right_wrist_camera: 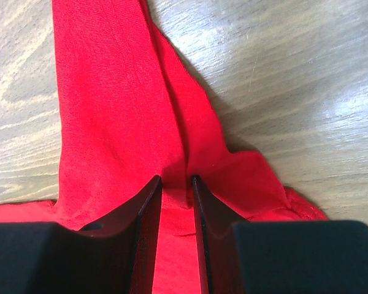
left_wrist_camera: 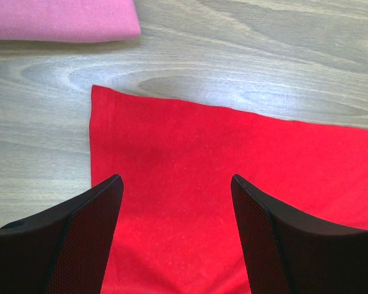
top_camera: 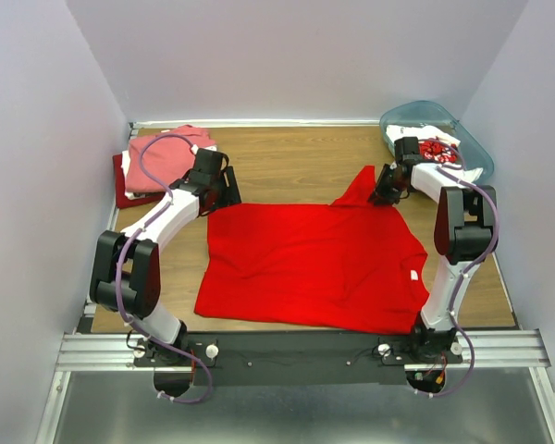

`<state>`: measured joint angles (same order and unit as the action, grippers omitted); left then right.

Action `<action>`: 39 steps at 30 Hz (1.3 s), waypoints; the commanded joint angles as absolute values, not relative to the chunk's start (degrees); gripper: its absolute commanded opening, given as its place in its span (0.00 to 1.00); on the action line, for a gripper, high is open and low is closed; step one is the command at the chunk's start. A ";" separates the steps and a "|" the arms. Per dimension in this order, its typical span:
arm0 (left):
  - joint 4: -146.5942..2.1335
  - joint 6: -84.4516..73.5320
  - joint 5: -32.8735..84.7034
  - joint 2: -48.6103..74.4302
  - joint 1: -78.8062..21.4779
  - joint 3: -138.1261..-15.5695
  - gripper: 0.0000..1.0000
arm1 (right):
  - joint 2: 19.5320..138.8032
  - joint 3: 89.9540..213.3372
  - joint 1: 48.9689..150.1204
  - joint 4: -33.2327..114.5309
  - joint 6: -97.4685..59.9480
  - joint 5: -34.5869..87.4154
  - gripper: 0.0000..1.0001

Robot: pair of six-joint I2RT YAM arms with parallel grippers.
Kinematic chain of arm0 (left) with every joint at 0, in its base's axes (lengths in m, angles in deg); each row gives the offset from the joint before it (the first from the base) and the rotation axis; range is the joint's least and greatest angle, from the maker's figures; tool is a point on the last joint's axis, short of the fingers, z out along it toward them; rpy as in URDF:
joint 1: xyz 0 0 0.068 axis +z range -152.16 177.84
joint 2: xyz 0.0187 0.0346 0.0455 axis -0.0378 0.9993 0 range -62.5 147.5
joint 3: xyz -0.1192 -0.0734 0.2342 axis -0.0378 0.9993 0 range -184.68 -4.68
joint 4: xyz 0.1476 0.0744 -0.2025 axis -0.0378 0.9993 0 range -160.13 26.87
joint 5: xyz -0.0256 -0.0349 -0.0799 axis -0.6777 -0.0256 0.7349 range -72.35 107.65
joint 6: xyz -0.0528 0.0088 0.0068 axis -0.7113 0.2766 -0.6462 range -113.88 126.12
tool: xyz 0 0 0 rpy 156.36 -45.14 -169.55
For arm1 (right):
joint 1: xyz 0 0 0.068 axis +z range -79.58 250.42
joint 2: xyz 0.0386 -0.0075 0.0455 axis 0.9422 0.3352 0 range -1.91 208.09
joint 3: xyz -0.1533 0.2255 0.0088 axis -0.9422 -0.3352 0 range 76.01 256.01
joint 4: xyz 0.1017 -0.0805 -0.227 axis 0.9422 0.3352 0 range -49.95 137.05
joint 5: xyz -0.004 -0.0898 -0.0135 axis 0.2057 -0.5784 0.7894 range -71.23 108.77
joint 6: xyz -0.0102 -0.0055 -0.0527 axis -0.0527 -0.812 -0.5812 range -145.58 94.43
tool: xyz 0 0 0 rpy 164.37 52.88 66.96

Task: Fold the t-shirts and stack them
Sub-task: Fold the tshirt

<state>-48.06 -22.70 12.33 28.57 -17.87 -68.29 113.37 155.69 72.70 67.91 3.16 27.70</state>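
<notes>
The bright red t-shirt (top_camera: 314, 264) lies spread flat on the wooden table, its white neck label (top_camera: 413, 275) at the right. My right gripper (top_camera: 386, 196) is down on its far sleeve (right_wrist_camera: 110, 104). The jaws stand narrowly open (right_wrist_camera: 176, 179) astride a puckered fold of red cloth, with a gap still showing. My left gripper (top_camera: 224, 190) hovers open (left_wrist_camera: 175, 179) over the shirt's far left corner (left_wrist_camera: 104, 98), nothing between its fingers. A folded salmon-pink t-shirt (top_camera: 171, 153) (left_wrist_camera: 61, 18) sits on a darker red one (top_camera: 122, 190) at the back left.
A translucent teal bin (top_camera: 476, 153) at the back right holds a white t-shirt with red print (top_camera: 435, 148). Grey walls close in the table at the left, back and right. Bare wood (top_camera: 296, 157) shows between the pile and the bin.
</notes>
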 commanded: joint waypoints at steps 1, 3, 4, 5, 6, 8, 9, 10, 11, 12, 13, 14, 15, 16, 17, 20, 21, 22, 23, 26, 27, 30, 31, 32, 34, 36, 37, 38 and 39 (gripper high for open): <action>-48.24 -22.01 13.17 29.26 -17.37 -69.54 0.79 | 111.73 154.67 73.14 67.48 3.69 29.14 0.33; -48.24 -22.01 13.26 29.35 -17.28 -69.63 0.79 | 111.29 154.67 73.14 67.48 3.87 29.58 0.33; -48.24 -22.09 13.35 29.52 -17.28 -69.63 0.79 | 111.38 154.76 73.14 67.39 3.96 29.84 0.34; -48.33 -22.09 13.35 29.53 -17.28 -69.63 0.79 | 111.38 154.76 73.14 67.39 3.96 30.11 0.34; -48.33 -22.09 13.43 29.53 -17.28 -69.54 0.79 | 111.55 154.76 73.14 67.47 4.04 30.29 0.33; -48.33 -22.18 13.52 29.44 -17.28 -69.54 0.79 | 111.64 154.67 73.14 67.48 4.22 30.37 0.34; -48.33 -22.27 13.52 29.44 -17.28 -69.54 0.79 | 111.90 154.67 73.23 67.48 4.22 30.46 0.34; -48.33 -22.18 13.44 29.35 -17.28 -69.45 0.79 | 111.91 154.59 73.23 67.48 4.13 30.38 0.34; -48.24 -22.09 13.35 29.26 -17.28 -69.45 0.79 | 111.91 154.41 73.23 67.56 4.13 30.37 0.34; -48.24 -22.01 13.35 29.26 -17.28 -69.37 0.79 | 111.82 154.32 73.23 67.48 4.05 30.46 0.34; -48.15 -22.01 13.26 29.26 -17.28 -69.37 0.79 | 111.90 154.32 73.32 67.48 4.04 30.29 0.34; -48.24 -22.01 13.26 29.17 -17.28 -69.37 0.79 | 111.82 154.24 73.32 67.48 3.96 30.29 0.34; -48.24 -22.01 13.26 29.17 -17.28 -69.28 0.79 | 111.90 154.23 73.32 67.48 3.96 30.29 0.34; -48.24 -22.09 13.35 29.26 -17.19 -69.28 0.79 | 112.17 154.32 73.32 67.48 3.87 30.46 0.34; -48.24 -22.09 13.35 29.26 -17.19 -69.28 0.79 | 112.08 154.32 73.32 67.48 3.87 30.64 0.33; -48.15 -22.09 13.26 29.35 -17.19 -69.28 0.79 | 111.73 154.23 73.58 67.47 3.96 30.82 0.29; -48.24 -22.01 13.17 29.35 -17.19 -69.28 0.79 | 111.64 154.23 73.58 67.48 3.96 30.90 0.26; -48.24 -22.01 13.00 29.44 -17.19 -69.19 0.79 | 111.55 154.32 73.58 67.48 3.87 30.99 0.24; -48.33 -22.01 13.00 29.61 -17.19 -69.10 0.79 | 111.47 154.41 73.58 67.48 3.87 31.08 0.22; -48.24 -21.83 12.56 30.66 -17.19 -69.37 0.79 | 111.38 154.67 73.67 67.56 3.87 31.43 0.06; -48.42 -21.74 12.47 30.93 -17.19 -69.54 0.79 | 111.29 154.67 73.67 67.56 3.96 31.34 0.06; -48.33 -21.30 11.15 32.77 -17.11 -70.50 0.79 | 110.76 154.85 73.67 68.00 4.40 30.47 0.01; -48.16 -20.87 10.71 33.39 -17.02 -70.94 0.79 | 110.41 154.94 73.67 68.09 4.31 30.03 0.00; -47.98 -20.69 10.10 33.91 -16.93 -71.38 0.79 | 110.32 154.94 73.67 68.44 4.39 29.24 0.00; -47.63 -20.08 9.74 35.50 -16.76 -72.53 0.79 | 109.97 155.11 73.67 69.14 4.13 27.66 0.01; -47.71 -19.90 9.74 36.64 -16.40 -73.40 0.79 | 109.71 155.20 73.67 69.85 4.04 26.60 0.06; -47.71 -19.63 9.74 36.91 -16.14 -73.67 0.79 | 109.62 155.20 73.67 70.02 3.87 25.99 0.08; -47.63 -19.63 9.74 37.34 -16.05 -74.19 0.79 | 109.53 155.46 73.67 70.20 3.78 25.98 0.09; -47.63 -19.55 9.83 37.52 -16.05 -74.37 0.79 | 109.53 155.64 73.67 70.29 3.78 26.15 0.10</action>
